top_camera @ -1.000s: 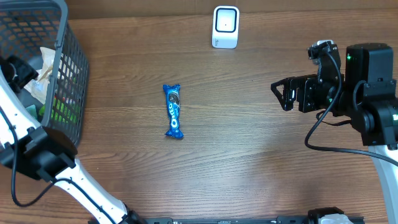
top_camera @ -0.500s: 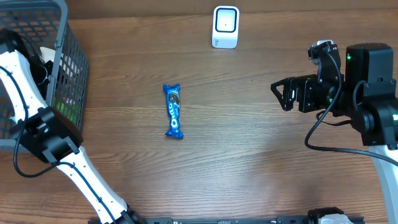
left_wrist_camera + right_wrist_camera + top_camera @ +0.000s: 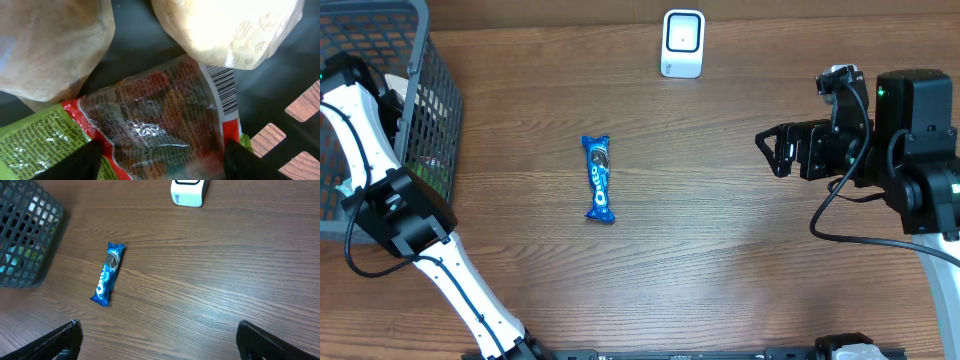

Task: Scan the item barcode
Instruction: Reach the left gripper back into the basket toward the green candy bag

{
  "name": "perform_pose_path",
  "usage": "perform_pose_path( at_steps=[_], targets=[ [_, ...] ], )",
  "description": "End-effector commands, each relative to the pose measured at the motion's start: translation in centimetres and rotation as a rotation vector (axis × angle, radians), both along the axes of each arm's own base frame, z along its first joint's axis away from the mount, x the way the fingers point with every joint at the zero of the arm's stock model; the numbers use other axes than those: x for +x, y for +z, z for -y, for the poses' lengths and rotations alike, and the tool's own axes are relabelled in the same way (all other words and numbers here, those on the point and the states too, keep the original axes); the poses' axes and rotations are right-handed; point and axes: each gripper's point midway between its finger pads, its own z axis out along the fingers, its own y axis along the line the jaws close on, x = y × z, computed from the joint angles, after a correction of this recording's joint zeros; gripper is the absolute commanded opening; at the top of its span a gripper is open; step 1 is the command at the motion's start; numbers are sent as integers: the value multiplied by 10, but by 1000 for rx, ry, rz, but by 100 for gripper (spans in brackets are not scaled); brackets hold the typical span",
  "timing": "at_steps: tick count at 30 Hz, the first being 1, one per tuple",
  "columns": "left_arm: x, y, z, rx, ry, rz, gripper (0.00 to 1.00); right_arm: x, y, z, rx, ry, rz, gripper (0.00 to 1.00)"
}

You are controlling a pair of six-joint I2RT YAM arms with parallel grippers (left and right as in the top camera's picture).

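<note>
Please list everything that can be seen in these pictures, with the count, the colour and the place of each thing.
Oreo packet: one, blue, lying near the middle of the table.
scanner: one, white, at the table's far edge.
basket: one, dark grey plastic with holes, at the table's left end.
snack packet: one, red and green with a barcode, lying in the basket.
pale bags: two, beige, in the basket, partly over the snack packet.
table: one, brown wood.
left gripper: one, dark, open, inside the basket over the snack packet.
right gripper: one, dark, open and empty, above the table's right side.
</note>
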Motion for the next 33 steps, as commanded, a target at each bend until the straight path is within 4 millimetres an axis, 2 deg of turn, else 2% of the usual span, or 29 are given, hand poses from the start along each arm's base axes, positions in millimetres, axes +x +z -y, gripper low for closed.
perform_pose_path(
  at_steps=[1, 4, 7, 8, 13, 17, 20, 25, 30, 33],
  targets=[
    [-6, -44, 20, -71, -51, -97, 61, 1, 10, 0, 2, -4, 28, 98],
    [-7, -44, 20, -73, -52, -102, 50, 1, 10, 0, 3, -4, 28, 98],
    [-10, -43, 22, -79, -51, -111, 13, 1, 10, 0, 5, -6, 27, 98],
    [-11, -43, 22, -82, -51, -116, 4, 1, 10, 0, 5, -6, 27, 98],
    [-15, -36, 21, -84, -35, -124, 4, 2, 11, -1, 5, -6, 29, 98],
    [-13, -12, 17, -65, -11, -88, 4, 2, 11, -1, 5, -6, 29, 98],
    [-8, 23, 13, -22, 5, -22, 4, 2, 11, -1, 5, -6, 30, 98],
    [-1, 104, 9, 76, 30, 145, 4, 2, 11, -1, 5, -6, 29, 98],
    [-19, 187, 5, 219, 86, 268, 4, 2, 11, -1, 5, -6, 29, 98],
    [-33, 218, -3, 320, 132, 298, 4, 2, 11, 0, 4, -6, 30, 98]
  ],
)
